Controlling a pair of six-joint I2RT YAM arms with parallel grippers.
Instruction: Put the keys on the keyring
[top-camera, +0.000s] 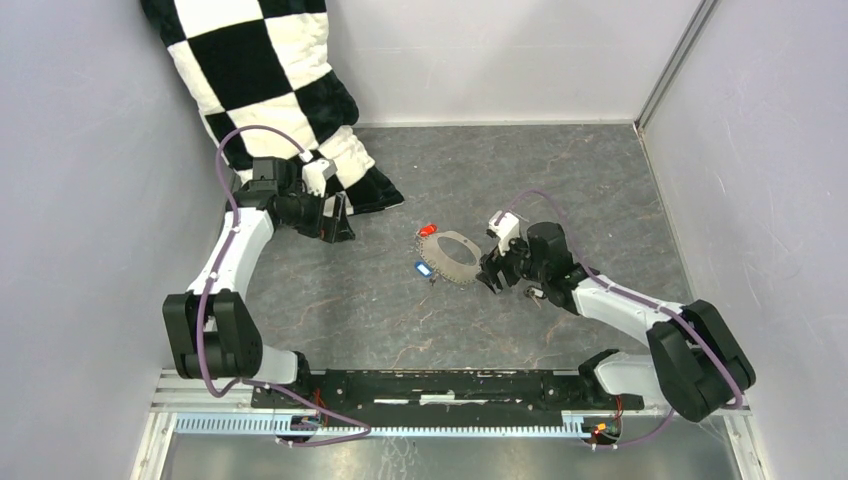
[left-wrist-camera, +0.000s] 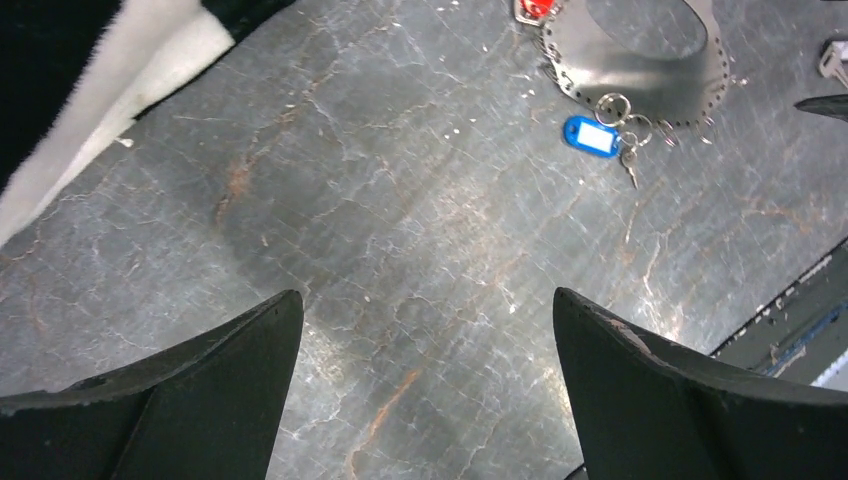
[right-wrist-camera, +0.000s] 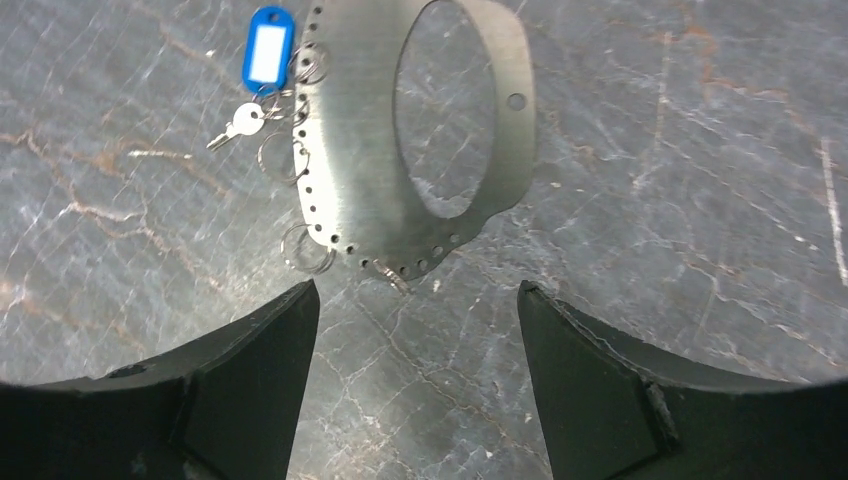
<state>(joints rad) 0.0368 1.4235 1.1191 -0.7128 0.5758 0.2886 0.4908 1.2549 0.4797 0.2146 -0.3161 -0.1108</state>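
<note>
Ideally, the flat grey perforated metal keyring should be pinched at its near rim by the spread right pincer.

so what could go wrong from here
The keyring lies flat on the table; the open right gripper, just short of its edge, may push it instead of lifting it. The blue-tagged key and small split rings crowd its perforated rim and could snag. The left gripper, open, sits too far off to steady anything.

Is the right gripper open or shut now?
Open. The right gripper shows its fingers wide apart, only bare table between them; the keyring lies just ahead, untouched.
</note>
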